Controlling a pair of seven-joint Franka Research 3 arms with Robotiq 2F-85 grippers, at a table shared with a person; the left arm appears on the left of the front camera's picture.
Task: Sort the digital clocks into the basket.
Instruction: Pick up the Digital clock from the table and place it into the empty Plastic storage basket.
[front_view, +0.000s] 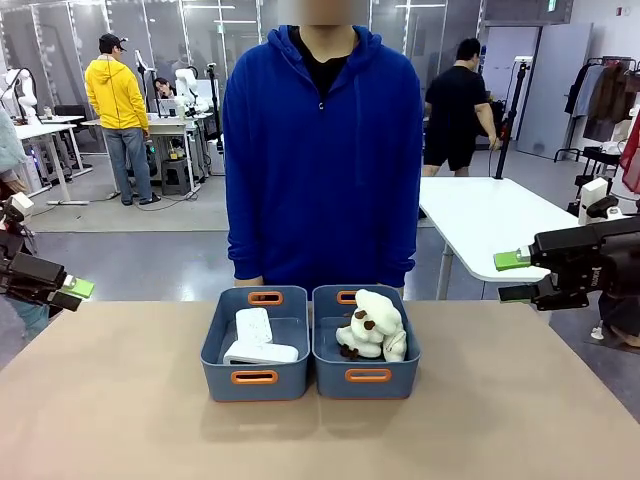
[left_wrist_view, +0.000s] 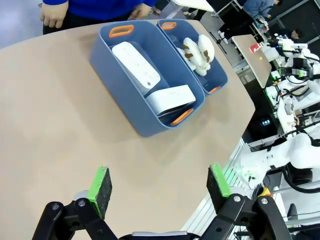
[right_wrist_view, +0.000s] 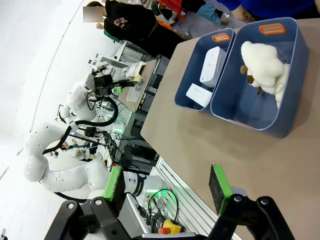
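Fingers: green pads (left_wrist_view: 101, 190) on black links, spread wide on both grippers, nothing between them.
Left gripper (front_view: 72, 291): at 9 o'clock of the table (front_view: 120, 400), past its edge, fingers pointing toward the middle; in its own wrist view (left_wrist_view: 159, 189) above bare tabletop, touching nothing.
Right gripper (front_view: 517, 276): at 3 o'clock, higher than the left one, level, pads one above the other; in its wrist view (right_wrist_view: 167, 184) over the table edge, holding nothing.
Digital clocks: two white rounded plastic boxes, smooth and matte, both inside the basket; one (front_view: 254, 325) long and flat toward 12 o'clock, the other (front_view: 261, 353) toward 6 o'clock, touching the first. Dark faces not visible.
Basket (front_view: 217, 345): blue-grey rectangular plastic bin, smooth walls, rounded corners, orange-rimmed handle slots at both ends; table centre, left of the pair.
Second bin (front_view: 408, 350): same shape, side by side with the basket, walls touching.
Plush toys (front_view: 372, 325): cream, fuzzy, lumpy, with brown spots, heaped in the second bin.
Table: tan, matte, flat.
Person (front_view: 322, 150): blue hooded top, standing at 12 o'clock just behind the bins.
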